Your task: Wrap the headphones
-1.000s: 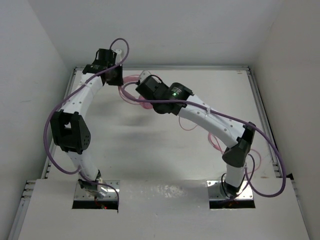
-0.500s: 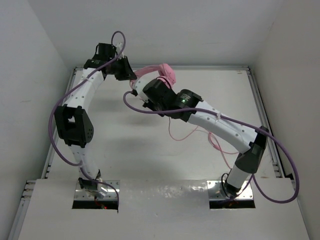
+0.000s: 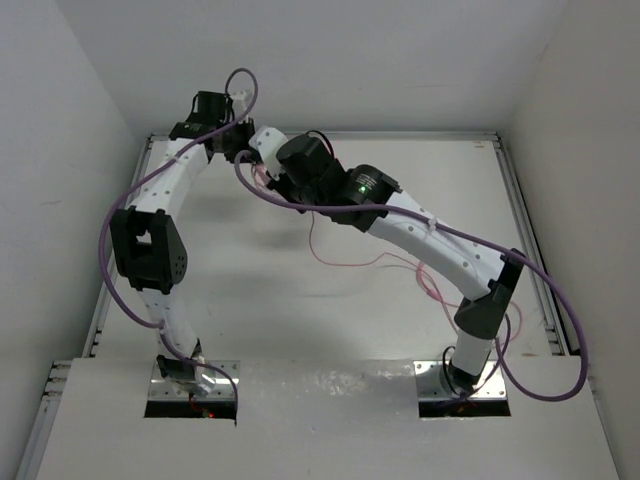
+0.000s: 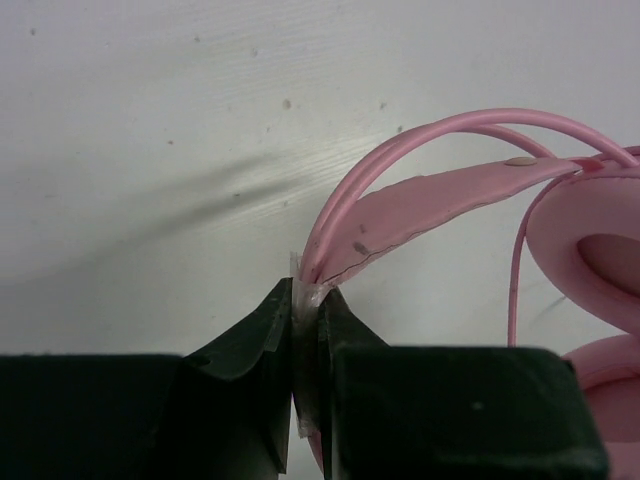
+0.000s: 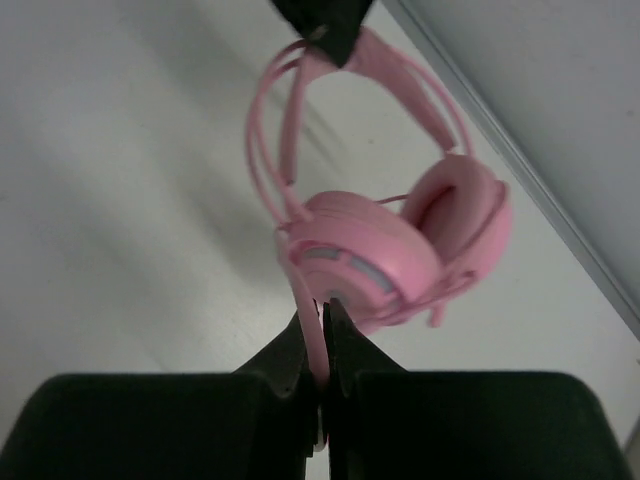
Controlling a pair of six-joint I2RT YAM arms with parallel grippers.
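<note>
Reach of right arm (image 3: 430, 235) now deeper into far-left corner of table (image 3: 300, 320), wrist covering headphones (image 5: 385, 250) that showed from above half second ago. Headphones hang by headband (image 4: 430, 195), clamped in left gripper (image 4: 306, 300). Right gripper (image 5: 322, 335) pinched on cable (image 5: 308, 305). Likely winding pass under way; much slack trails over table.

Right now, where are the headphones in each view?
Top external: headphones mostly hidden behind the right arm, upper left of centre; cable trails toward that arm's base.
Left wrist: headband arcs from centre to right edge.
Right wrist: headphones dead centre.
Shared landmark: the left gripper, jaws clamped on the headband.
</note>
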